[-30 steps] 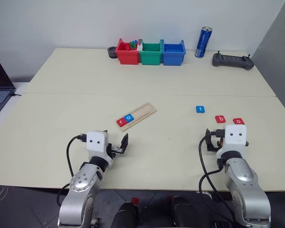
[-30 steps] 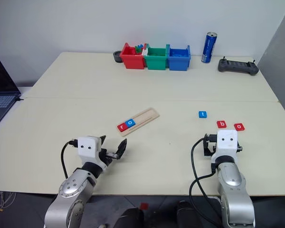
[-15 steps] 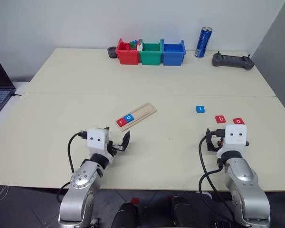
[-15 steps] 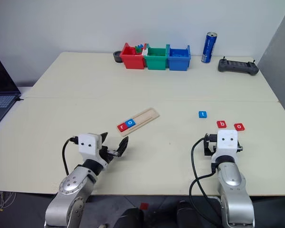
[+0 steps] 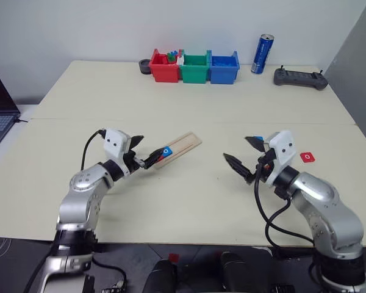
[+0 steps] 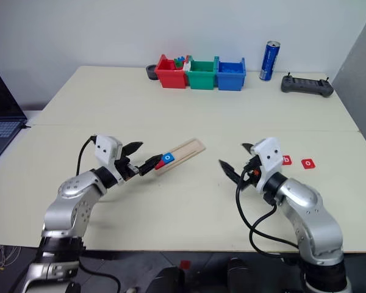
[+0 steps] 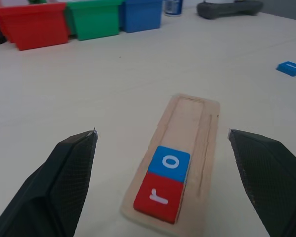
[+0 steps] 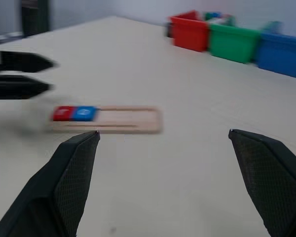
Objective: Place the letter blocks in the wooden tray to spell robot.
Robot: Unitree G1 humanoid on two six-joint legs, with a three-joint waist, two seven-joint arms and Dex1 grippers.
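1. Reaching forward over the table (image 5: 189, 195), the left gripper (image 5: 144, 152) points level and toward the right, at the near end of the wooden tray (image 5: 178, 148); its fingers (image 7: 64, 177) are spread apart and grasp nothing.
2. Right gripper (image 5: 246, 154): raised above the table, pointing level and toward the left, in the direction of the tray. Its fingers (image 8: 69, 177) stand wide apart with nothing between them.
3. Wooden tray: one, lying diagonally near the middle of the table, between the two grippers.
4. Letter blocks in the tray: two, touching side by side at the near end. The red "r" block (image 7: 159, 196) sits at the end; the blue "o" block (image 7: 169, 163) is next to it. The rest of the groove is bare.
5. Letter blocks loose on the table: a blue block (image 7: 290, 68) lies to the right of the tray, a red "b" block (image 6: 286, 160) shows partly behind the right wrist, and a red "o" block (image 5: 307, 157) lies just beside it.
6. Bins at the far edge: three in a row, red (image 5: 163, 67), green (image 5: 194, 67) and blue (image 5: 223, 67).
7. Other items at the far edge: one blue can (image 5: 261, 54) and one dark controller (image 5: 299, 77).
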